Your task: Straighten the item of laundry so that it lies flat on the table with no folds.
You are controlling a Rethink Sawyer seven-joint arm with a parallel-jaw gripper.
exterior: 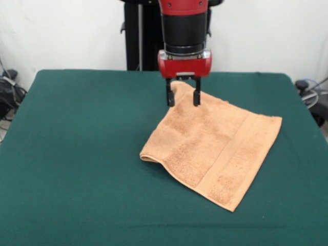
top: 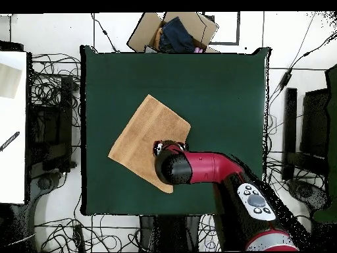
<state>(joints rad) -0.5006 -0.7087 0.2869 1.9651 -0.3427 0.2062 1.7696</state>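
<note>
Front view shows the gripper (exterior: pixel 182 95) with its two dark jaws set apart, hovering above the far part of the peach-orange towel (exterior: pixel 215 148); no cloth is between them, so they read as parted rather than clenched. A risk from here: if the jaws lift or pull without a firm hold, the far corner could slip free and fall back on itself, adding a fold; a pull with too much cloth caught might drag the whole towel across the felt instead of spreading it. From that far corner the towel runs down and outward toward the camera, lying mostly flat on the green tabletop (exterior: pixel 77 154), with a doubled-under edge at its left corner and a woven band along its right side. Overhead, the arm (top: pixel 204 166) covers one corner of the towel (top: pixel 141 135), which sits left of the tabletop's centre
</note>
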